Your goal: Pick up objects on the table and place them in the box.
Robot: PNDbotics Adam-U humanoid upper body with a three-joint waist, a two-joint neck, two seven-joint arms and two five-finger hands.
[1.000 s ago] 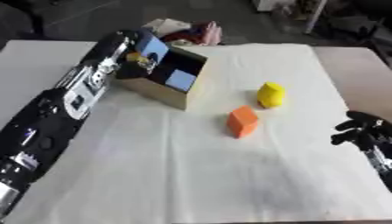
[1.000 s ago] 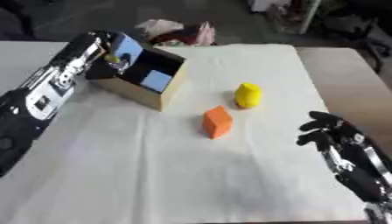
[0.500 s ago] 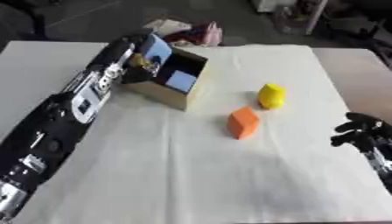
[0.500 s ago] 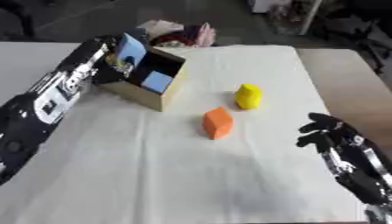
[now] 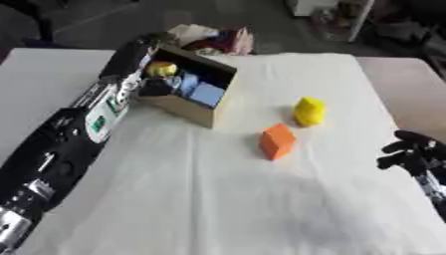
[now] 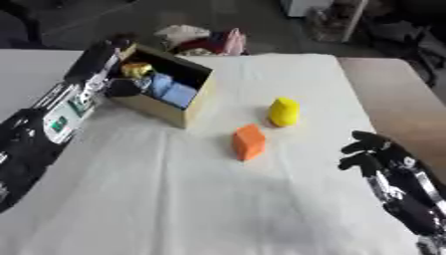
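A cardboard box (image 5: 186, 111) stands open at the back left of the white-covered table, with a yellow thing (image 5: 161, 68) and blue pieces (image 5: 200, 91) inside. My left hand (image 5: 139, 52) is at the box's left wall, partly over the opening. An orange block (image 5: 277, 141) lies in the middle of the table, and a yellow block (image 5: 308, 110) stands just behind it to the right. Both are apart from either hand. My right hand (image 6: 380, 151) rests open near the right edge, holding nothing.
A heap of cloth (image 5: 213, 37) lies just behind the box. Bare brown tabletop (image 5: 405, 84) shows beyond the white cover on the right. Dark clutter stands on the floor at the far right.
My left hand has shifted slightly left off the box's opening, and the yellow thing inside now shows. The blocks and my right hand have stayed put.
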